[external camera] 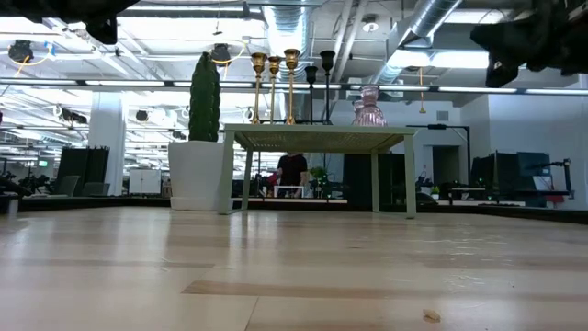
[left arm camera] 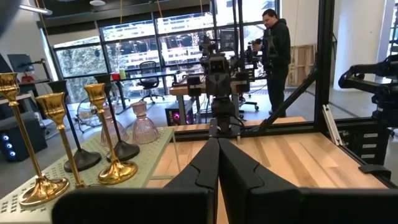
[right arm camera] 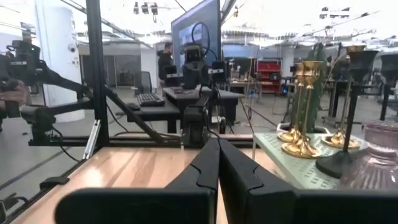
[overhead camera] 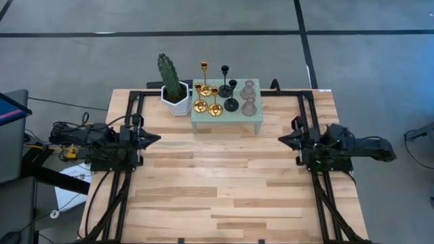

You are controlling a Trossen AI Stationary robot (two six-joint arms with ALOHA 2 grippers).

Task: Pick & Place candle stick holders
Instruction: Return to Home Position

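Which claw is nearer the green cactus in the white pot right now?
Left. The left claw sits on the cactus's side of the table, a short way in from it toward the table's middle. The right claw is on the opposite side, past the green shelf.

Green cactus (overhead camera: 169, 71) upright in white pot (overhead camera: 178, 102), at far edge of wooden table (overhead camera: 224, 190), just beside left end of pale green perforated shelf (overhead camera: 227, 120). Person in dark clothing (left arm camera: 277, 43) stands in room beyond table. Black office chair (left arm camera: 148, 71) by windows.
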